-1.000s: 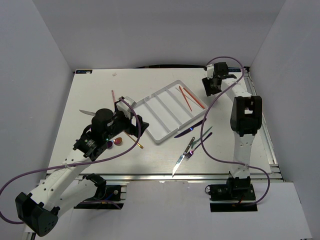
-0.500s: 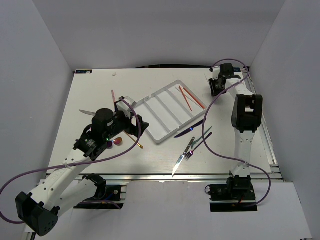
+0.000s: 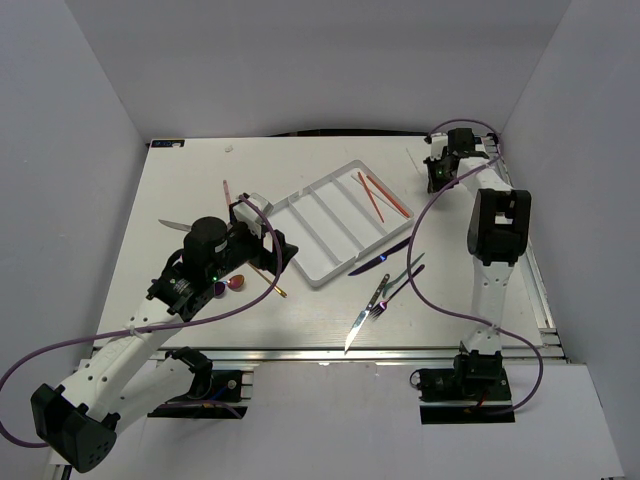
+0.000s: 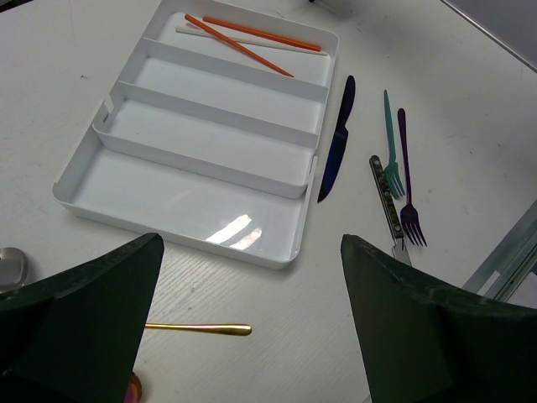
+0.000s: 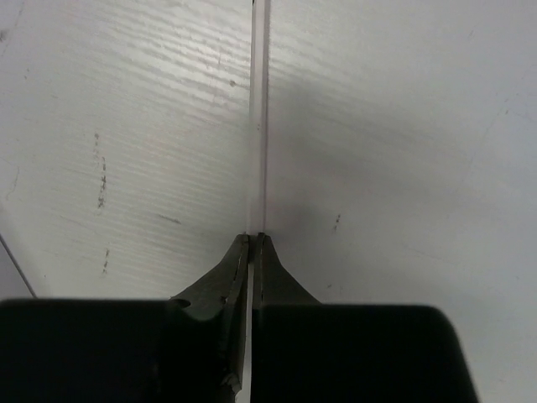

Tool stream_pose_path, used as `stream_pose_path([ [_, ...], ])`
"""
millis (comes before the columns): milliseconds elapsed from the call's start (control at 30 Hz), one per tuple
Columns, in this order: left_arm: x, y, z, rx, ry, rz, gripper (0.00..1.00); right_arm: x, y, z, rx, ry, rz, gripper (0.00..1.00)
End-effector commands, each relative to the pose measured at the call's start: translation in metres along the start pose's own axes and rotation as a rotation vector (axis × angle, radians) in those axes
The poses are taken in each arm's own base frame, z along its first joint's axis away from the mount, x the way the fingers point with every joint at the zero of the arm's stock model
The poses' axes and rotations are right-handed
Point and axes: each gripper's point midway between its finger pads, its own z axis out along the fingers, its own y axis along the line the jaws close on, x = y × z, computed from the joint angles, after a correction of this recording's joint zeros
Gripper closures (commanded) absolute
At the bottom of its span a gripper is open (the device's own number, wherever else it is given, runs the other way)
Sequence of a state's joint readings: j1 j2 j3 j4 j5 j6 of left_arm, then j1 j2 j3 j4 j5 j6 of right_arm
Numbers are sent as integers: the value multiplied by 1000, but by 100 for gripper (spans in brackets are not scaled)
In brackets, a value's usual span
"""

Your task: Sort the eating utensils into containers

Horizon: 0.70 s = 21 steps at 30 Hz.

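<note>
Right wrist view, right gripper pinched fully closed, thin white chopstick lay straight ahead on the table, its near end met the fingertips, hold unclear.

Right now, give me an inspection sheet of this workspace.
Surface: white table, lightly scuffed.
Job's things: white tray holds two orange chopsticks in the end compartment on the right arm's side; blue knife, forks and silver knife lie on the table to its right; gold-handled utensil lies to its left.
Clutter: sunglasses by the left gripper.
Grippers: left gripper open, empty, beside the tray's left end; right gripper shut, at the table's far right.
Cables: purple cable loops along each arm.
Surroundings: white walls.
</note>
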<state>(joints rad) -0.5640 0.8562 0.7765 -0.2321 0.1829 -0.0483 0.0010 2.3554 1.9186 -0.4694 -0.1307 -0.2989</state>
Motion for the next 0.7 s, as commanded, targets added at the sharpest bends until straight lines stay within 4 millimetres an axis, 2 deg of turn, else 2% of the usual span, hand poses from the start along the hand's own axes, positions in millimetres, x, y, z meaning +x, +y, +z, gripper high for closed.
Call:
stream_pose_path([
  [0,-8,0,-4,0,-32,13,2,10,-6,-23,-9,20,15,100],
  [33,-8,-1,-4,2,-32,13,2,15,-2,-26,-18,24,13,100],
  [67,-9,-1,-4,3,-34,13,2,2,-2,-40,-9,-20,3,100],
  [133,-9,-1,-4,5,-35,11,2,6,6,-50,-31,-30,7,100],
  [167,-10,-2,-4,8,-35,12,2,-7,8,-65,-31,-75,-2,100],
  [233,-9,-2,-4,8,-33,13,2,-5,17,-75,-61,-90,1,100],
  [267,-9,-2,-4,11,-33,10,2,-15,21,-89,-62,-126,-10,100],
  [367,-9,-2,-4,11,-32,9,2,-18,37,-106,-102,-159,-13,100],
  [467,-9,-3,-4,11,-33,10,2,-13,57,-114,-151,-164,-23,100],
  [567,-9,-2,-4,8,-33,10,2,-7,98,-113,-222,-145,-68,100],
  [633,-9,-2,-4,9,-33,13,2,-4,115,-110,-247,-135,-86,100],
  [667,-9,-1,-4,6,-33,14,2,-3,130,-108,-267,-128,-104,100],
])
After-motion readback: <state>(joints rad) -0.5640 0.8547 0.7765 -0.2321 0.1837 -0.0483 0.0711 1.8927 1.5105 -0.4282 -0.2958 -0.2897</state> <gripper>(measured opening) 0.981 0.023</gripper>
